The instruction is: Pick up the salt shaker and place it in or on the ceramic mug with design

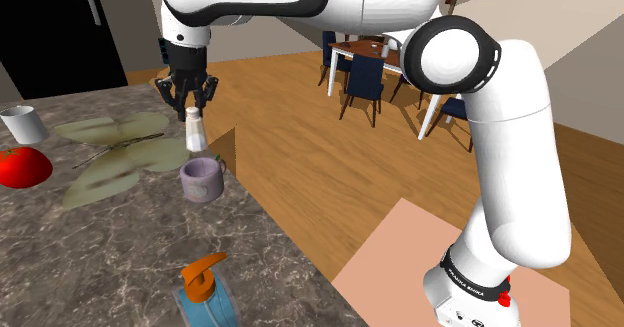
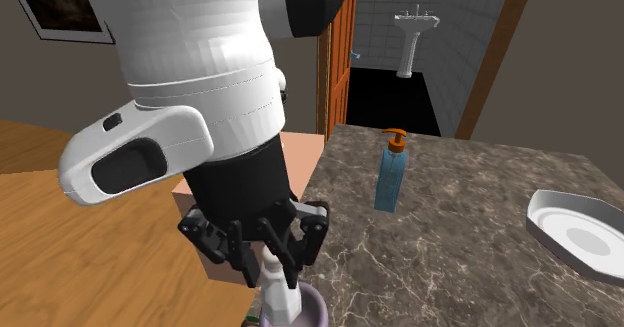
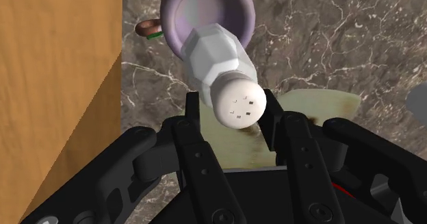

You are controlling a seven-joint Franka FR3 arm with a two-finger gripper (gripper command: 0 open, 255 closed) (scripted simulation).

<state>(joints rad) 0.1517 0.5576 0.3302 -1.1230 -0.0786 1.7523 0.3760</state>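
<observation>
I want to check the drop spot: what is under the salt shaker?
The lavender mug sits below the white salt shaker, which the gripper clasps by its cap. The mug's visible inside looks bare; the shaker's base covers part of it.

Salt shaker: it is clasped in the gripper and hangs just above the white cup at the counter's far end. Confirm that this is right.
Not quite. The gripper does clasp the salt shaker, but it hangs just above the lilac mug, not the white cup, which stands well apart from it. The shoulder view shows this.
</observation>
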